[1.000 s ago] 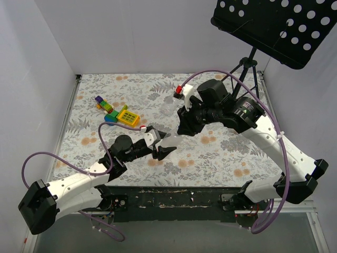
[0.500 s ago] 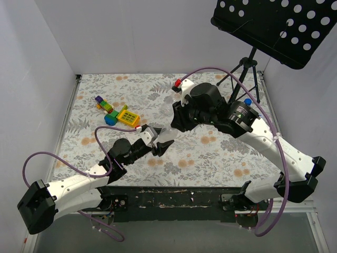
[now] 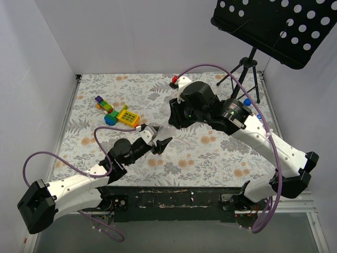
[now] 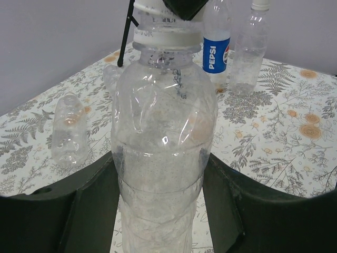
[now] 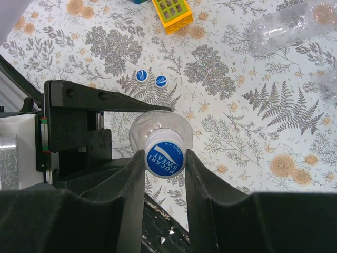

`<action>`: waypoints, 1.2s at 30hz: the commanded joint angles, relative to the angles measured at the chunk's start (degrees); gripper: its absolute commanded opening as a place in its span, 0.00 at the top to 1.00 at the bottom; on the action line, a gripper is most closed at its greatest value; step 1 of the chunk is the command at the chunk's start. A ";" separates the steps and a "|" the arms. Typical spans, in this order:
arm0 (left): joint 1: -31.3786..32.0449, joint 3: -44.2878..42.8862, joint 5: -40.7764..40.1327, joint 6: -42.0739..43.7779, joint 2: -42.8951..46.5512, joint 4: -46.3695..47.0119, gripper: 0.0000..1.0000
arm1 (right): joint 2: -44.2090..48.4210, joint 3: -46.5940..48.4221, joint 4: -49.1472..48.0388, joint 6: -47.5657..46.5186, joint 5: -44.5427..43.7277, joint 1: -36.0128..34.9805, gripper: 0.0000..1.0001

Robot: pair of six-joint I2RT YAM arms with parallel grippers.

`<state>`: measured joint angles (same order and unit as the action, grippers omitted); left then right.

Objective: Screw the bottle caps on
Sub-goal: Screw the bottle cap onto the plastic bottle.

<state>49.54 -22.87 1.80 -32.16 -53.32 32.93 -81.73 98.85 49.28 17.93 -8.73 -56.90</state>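
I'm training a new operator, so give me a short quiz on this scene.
1. True or false: the left gripper grips the bottle by its body.
2. What does the right gripper clasp? A) a cap B) a block C) nothing
3. How many loose caps does the right wrist view show?
Key: 1 true; 2 A; 3 two.

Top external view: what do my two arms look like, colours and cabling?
The left arm and right arm have white shells with black joints and black end blocks. Purple cables loop along both. The left hand and right hand are black, with flat angular fingers.
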 commanded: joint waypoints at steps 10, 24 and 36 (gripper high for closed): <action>-0.41 -2.44 -4.26 -1.41 -1.08 0.30 0.92 | 1.40 9.34 5.83 -3.78 -0.50 -0.49 0.30; -5.15 -6.13 22.08 -6.15 -1.26 -3.66 0.93 | 8.26 4.61 3.02 -31.27 22.77 7.77 0.27; -5.77 -6.92 29.84 -6.51 -1.17 -3.75 0.92 | 9.58 -2.52 1.53 -42.10 35.01 8.48 0.28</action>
<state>44.18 -27.18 27.99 -38.46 -55.00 29.54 -73.10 96.55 53.74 -20.23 21.41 -48.71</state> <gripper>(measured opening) 0.547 0.722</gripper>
